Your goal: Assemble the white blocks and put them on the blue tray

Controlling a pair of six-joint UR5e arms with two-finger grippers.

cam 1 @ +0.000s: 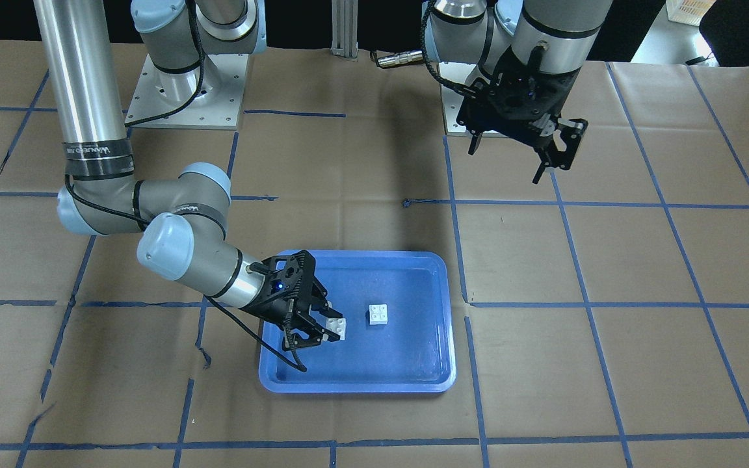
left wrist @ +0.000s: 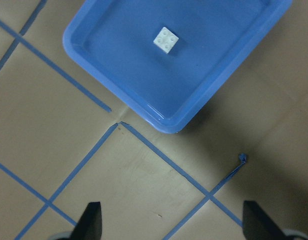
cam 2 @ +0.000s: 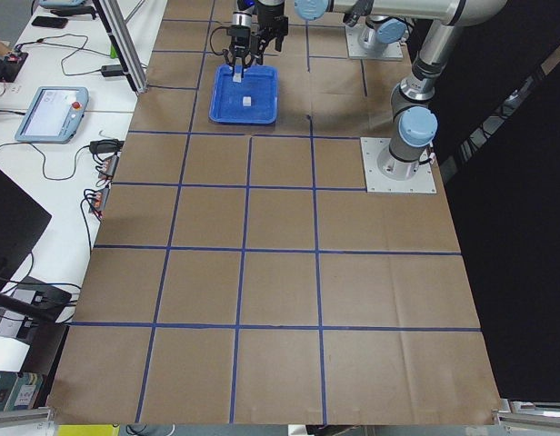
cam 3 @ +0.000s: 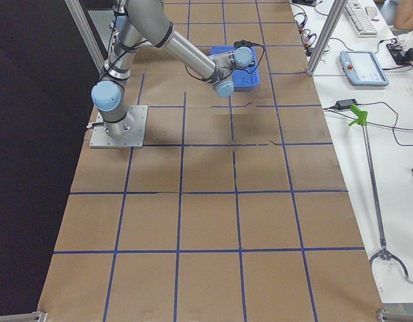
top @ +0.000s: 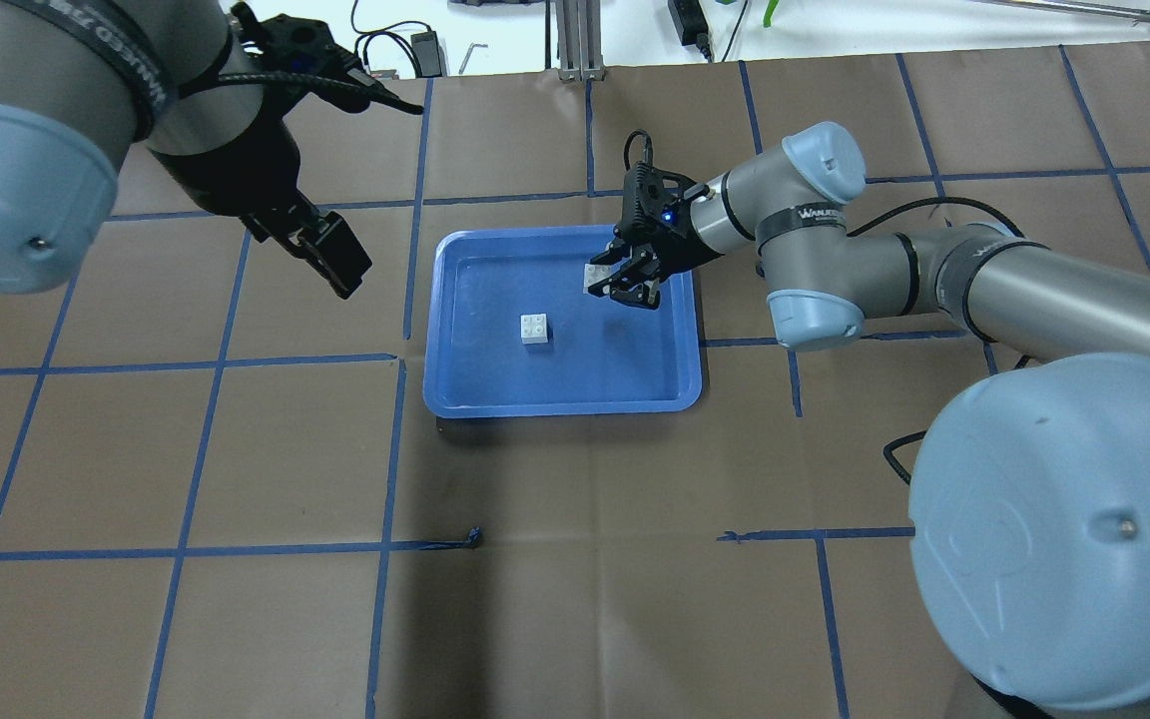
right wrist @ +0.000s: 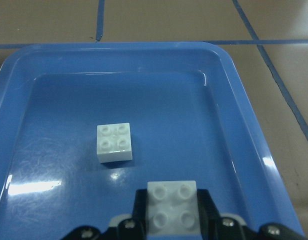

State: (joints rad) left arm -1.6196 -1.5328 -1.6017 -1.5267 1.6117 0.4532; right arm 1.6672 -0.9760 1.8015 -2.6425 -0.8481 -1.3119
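The blue tray lies mid-table and also shows in the overhead view. One white block sits loose near the tray's middle, studs up; it shows in the overhead view, the left wrist view and the right wrist view. My right gripper is low inside the tray, shut on the second white block, beside the loose one and apart from it. My left gripper is open and empty, high above the table, off to the tray's side.
Brown paper with blue tape grid lines covers the table. The arms' metal base plates stand at the robot's side. A teach pendant and cables lie on a side bench.
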